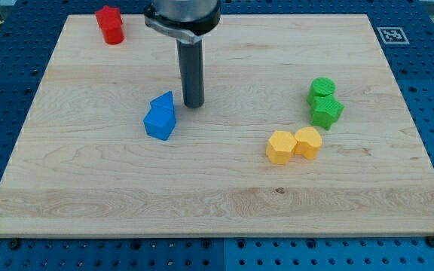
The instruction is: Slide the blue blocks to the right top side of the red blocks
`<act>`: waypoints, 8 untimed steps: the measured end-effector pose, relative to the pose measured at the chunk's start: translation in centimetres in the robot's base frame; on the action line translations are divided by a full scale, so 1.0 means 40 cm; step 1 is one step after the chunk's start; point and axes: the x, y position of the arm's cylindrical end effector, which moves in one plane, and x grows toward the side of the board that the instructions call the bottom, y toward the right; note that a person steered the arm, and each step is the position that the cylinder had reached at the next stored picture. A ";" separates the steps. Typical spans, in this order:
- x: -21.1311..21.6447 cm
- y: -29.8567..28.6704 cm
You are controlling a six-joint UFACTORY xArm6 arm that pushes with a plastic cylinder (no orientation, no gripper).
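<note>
Two blue blocks (160, 117) sit pressed together left of the board's middle; their shapes are hard to tell apart. Two red blocks (110, 24) stand close together at the view's top left. My tip (193, 105) rests on the board just to the right of the blue blocks and slightly above them, a small gap from their right edge. The dark rod rises from it to the arm's head at the view's top.
Two green blocks (324, 102) sit together at the right, one above the other. Two yellow blocks (293, 144) lie side by side below and left of them. The wooden board (217, 203) lies on a blue perforated table.
</note>
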 end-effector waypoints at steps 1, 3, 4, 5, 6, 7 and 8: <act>0.059 0.000; 0.192 -0.016; 0.214 -0.078; 0.213 -0.140; 0.211 -0.148; 0.182 -0.132; 0.108 -0.124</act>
